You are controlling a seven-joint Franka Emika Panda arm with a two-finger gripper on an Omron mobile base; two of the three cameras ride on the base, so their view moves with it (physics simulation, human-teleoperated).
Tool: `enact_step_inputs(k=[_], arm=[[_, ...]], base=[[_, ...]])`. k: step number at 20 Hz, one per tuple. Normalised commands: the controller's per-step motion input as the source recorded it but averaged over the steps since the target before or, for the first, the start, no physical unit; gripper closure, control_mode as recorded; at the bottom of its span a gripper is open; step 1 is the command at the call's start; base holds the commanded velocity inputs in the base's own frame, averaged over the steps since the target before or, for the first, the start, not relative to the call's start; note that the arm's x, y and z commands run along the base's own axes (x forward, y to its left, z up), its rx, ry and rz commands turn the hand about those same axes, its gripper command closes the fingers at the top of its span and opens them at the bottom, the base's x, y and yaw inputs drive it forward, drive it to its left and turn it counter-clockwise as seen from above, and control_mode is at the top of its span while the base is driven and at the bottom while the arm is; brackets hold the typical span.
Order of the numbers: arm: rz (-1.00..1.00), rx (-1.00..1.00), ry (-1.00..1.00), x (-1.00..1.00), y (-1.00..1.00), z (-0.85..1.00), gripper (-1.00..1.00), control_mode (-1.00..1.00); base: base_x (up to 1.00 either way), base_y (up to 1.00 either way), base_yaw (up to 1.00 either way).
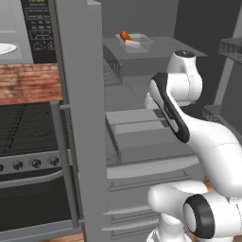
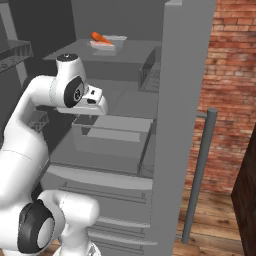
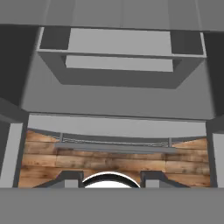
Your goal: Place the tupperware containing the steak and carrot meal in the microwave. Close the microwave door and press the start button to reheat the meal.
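Here's the open fridge (image 2: 185, 100), and up on its top shelf (image 1: 156, 49) sits the tupperware (image 1: 136, 39), orange carrot chunk (image 1: 125, 35) and pinkish meat (image 2: 102, 44) inside. The arm bends well below that shelf, its gripper (image 3: 112, 177) looking down at a grey drawer (image 3: 120, 65) and wooden floor (image 3: 109, 159). Gripper tips stand apart with nothing between them. The microwave (image 1: 28, 28) is at far left, above the stove (image 1: 28, 165).
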Motion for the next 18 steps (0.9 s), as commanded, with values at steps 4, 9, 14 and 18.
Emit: enact_step_inputs(k=[4,9,14,18], arm=[[0.0,0.04,-0.11,-0.09,-0.17,0.0,-1.0,-1.0],[0.0,0.07,-0.33,-0.03,-0.02,0.07,-1.0,-1.0],[-0.03,0.03,-0.4,0.0,0.03,0.27,-1.0,-1.0],[-0.05,0.0,-0.39,0.0,0.2,0.38,-1.0,-1.0]], base=[[0.0,0.0,0.0],[0.0,0.0,0.0],[0.0,0.0,0.0],[0.0,0.0,0.0]])
